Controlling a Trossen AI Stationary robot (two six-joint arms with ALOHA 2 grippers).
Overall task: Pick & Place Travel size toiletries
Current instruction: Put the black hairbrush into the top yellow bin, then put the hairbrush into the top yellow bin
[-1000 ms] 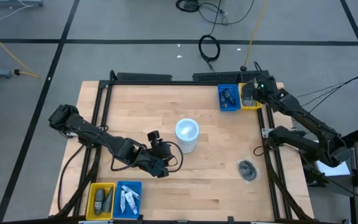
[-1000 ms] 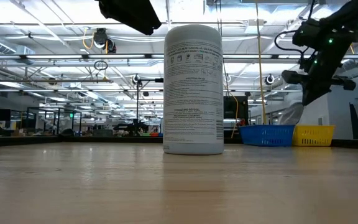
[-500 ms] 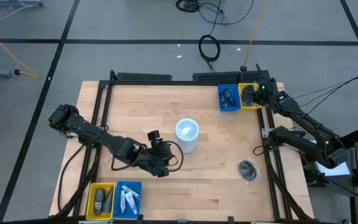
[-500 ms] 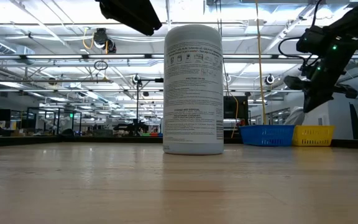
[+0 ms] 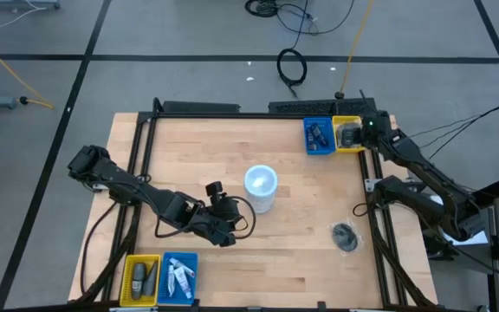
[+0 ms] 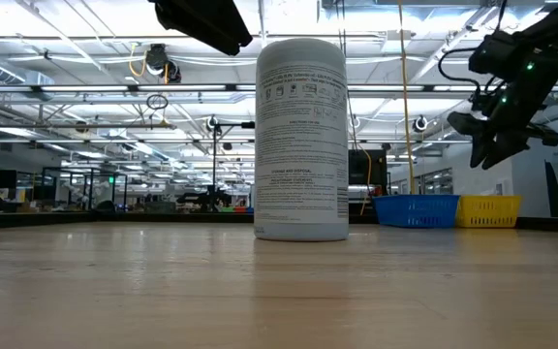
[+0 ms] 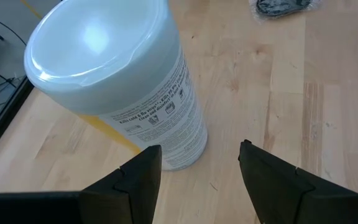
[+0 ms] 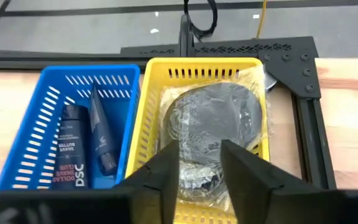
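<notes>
My right gripper point(image 8: 201, 149) stands open over the yellow tray point(image 8: 197, 62) at the table's far right corner. A dark grey round disc in clear wrap point(image 8: 213, 118) lies flat on that tray's floor, just beyond the fingertips. The blue tray point(image 8: 23, 130) beside it holds a dark bottle point(image 8: 70, 158) and a dark tube point(image 8: 101, 140). Another wrapped dark disc point(image 5: 345, 236) lies on the table near the right edge. My left gripper point(image 7: 201, 152) hovers open at mid-table, close to the white cylinder point(image 7: 117, 87), with nothing between its fingers.
The tall white cylinder point(image 5: 261, 186) stands upright at the table's middle. A yellow tray point(image 5: 141, 279) with grey items and a blue tray point(image 5: 178, 277) with white tubes sit at the near left edge. A black frame point(image 5: 232, 108) runs round the table.
My right gripper has shifted a little toward the table's right edge above the yellow tray and has opened. The wrapped disc it carried now lies in the yellow tray.
</notes>
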